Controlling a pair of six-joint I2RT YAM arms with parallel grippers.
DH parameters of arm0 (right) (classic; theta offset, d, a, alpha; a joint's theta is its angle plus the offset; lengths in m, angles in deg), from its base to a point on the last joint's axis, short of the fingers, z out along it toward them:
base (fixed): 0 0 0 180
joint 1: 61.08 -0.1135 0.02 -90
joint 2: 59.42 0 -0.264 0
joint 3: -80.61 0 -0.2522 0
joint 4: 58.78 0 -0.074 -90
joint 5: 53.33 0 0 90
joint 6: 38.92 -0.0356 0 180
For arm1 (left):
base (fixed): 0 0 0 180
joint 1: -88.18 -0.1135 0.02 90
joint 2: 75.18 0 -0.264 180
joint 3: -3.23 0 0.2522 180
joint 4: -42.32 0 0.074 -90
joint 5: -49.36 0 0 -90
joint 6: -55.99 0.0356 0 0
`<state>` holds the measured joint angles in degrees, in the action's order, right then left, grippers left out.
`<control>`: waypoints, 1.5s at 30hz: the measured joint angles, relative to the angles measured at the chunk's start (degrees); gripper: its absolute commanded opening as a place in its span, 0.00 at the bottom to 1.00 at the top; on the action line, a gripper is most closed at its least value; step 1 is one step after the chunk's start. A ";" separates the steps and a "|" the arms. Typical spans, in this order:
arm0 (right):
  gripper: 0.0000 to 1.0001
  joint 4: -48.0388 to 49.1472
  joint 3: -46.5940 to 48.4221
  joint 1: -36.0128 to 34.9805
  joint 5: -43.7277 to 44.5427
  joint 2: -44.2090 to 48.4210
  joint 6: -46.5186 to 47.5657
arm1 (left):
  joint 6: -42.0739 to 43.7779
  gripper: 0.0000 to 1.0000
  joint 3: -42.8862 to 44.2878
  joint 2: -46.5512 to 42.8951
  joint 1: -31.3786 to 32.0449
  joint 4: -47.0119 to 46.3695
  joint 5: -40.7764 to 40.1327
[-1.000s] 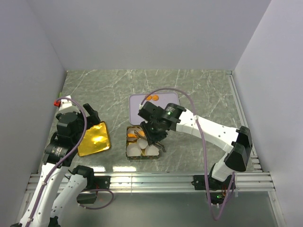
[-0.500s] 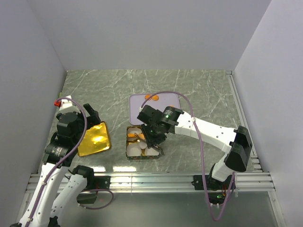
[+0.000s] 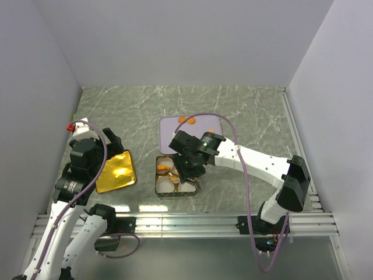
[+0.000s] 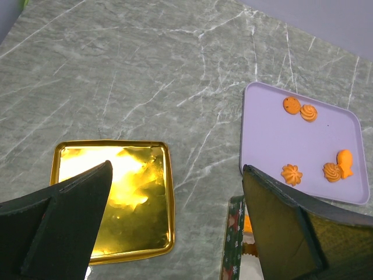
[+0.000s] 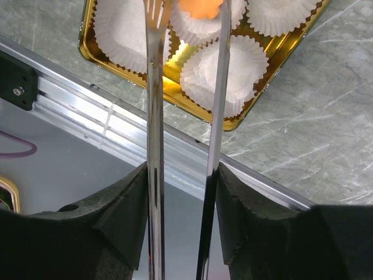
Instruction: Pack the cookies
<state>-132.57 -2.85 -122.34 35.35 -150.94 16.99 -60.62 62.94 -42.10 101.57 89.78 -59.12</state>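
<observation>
Cookie [image 5: 200,7] lay released between open tongs [image 5: 154,116] at 12 o'clock from the right gripper [image 5: 182,189], which clamped them, in 1 paper cup [image 5: 189,29].

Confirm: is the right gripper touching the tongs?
Touching. Right wrist view: both fingers of the right gripper press against the outer sides of the tongs.

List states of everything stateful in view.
Left tool: open, empty.
Right tool: shut on silver metal tongs.
Gold square tin: open, white paper cups inside.
Tongs: open, empty, over tin.
Gold square lid: off, flat on table.
Lilac rectangular tray: holds five orange cookies.
</observation>
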 measured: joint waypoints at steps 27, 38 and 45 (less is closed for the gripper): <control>0.54 -6.27 18.32 5.49 5.01 -1.36 0.55 | -0.02 1.00 0.00 -0.68 0.00 0.00 -0.02; 0.54 -9.09 21.03 19.21 4.96 -6.67 3.78 | -0.02 0.99 0.00 -0.66 0.00 0.00 -0.13; 0.54 -9.84 20.81 25.53 4.96 -7.63 5.05 | -0.02 0.99 0.00 -0.57 0.00 0.00 -0.50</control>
<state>-142.40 17.96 -96.81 40.31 -158.57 22.04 -60.64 62.94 -42.67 101.57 89.78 -59.63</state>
